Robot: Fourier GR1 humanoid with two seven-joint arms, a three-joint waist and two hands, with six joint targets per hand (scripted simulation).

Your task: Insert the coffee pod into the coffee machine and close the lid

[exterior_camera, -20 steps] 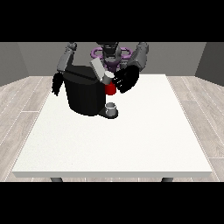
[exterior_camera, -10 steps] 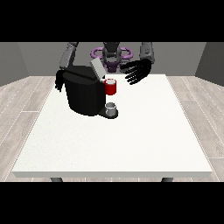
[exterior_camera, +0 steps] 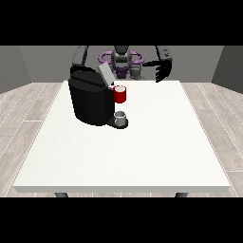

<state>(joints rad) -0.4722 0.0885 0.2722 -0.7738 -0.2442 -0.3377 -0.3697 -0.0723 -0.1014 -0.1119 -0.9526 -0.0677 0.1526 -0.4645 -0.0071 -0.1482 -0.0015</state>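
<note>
A black coffee machine [exterior_camera: 90,102] stands on the white table [exterior_camera: 142,152], left of the middle. Its grey lid [exterior_camera: 105,74] is tilted up at the top. At its front there is a red thing at the machine [exterior_camera: 120,94]. Below that, a small grey thing [exterior_camera: 121,117] sits on the machine's base; I cannot tell it for the pod. The hand at the view's right [exterior_camera: 162,71] hangs open in the air over the table's far edge, well right of the machine and touching nothing. The arm at the view's left [exterior_camera: 79,57] runs down behind the machine, which hides its hand.
The robot's torso [exterior_camera: 121,61] is behind the table's far edge, between the two arms. White tabletop spreads to the right of the machine and in front of it. A wooden floor surrounds the table.
The hand at the view's right has drawn back from the machine's front, moving up and to the right. The hand at the view's left has slipped behind the machine.
</note>
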